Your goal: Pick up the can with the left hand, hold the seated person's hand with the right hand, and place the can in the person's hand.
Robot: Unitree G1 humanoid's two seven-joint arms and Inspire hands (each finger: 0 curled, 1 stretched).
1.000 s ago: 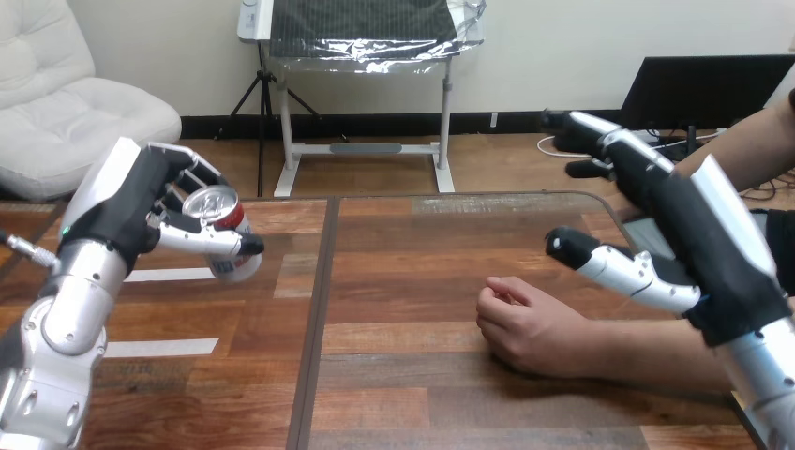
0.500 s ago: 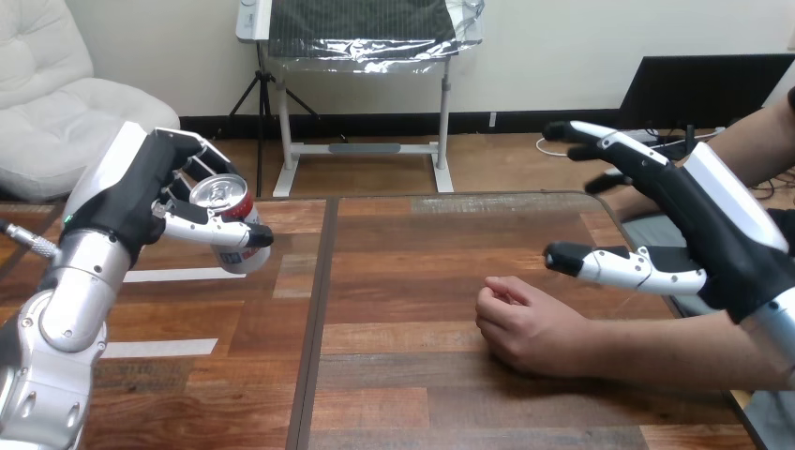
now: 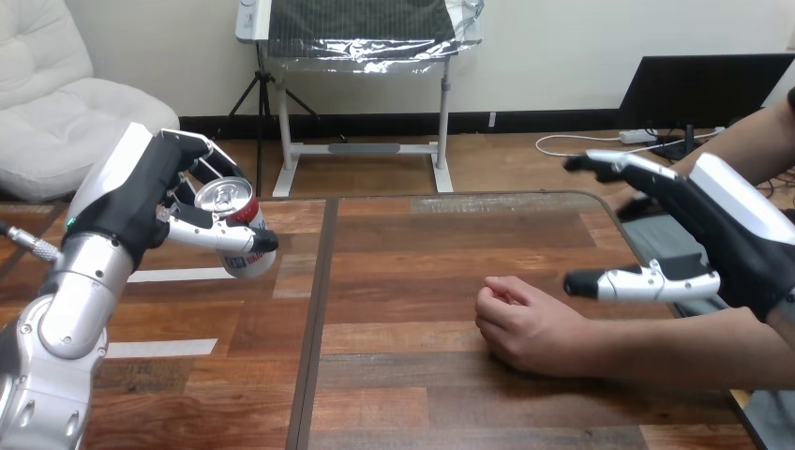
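The left hand (image 3: pixel 141 202) carries the can (image 3: pixel 239 234) raised over the left part of the bench (image 3: pixel 422 244), presumably to keep it ready for handing across. Its fingers (image 3: pixel 192 150) wrap the can from behind and the thumb (image 3: pixel 225 239) crosses the front, so the can sits clamped between them, tilted with its top toward the camera. The person's hand (image 3: pixel 530 323) rests loosely curled on the bench, well apart from the can. The right hand (image 3: pixel 722 234) hovers above the person's forearm (image 3: pixel 675 352), fingers straight and spread, holding nothing, apparently poised to take that hand first
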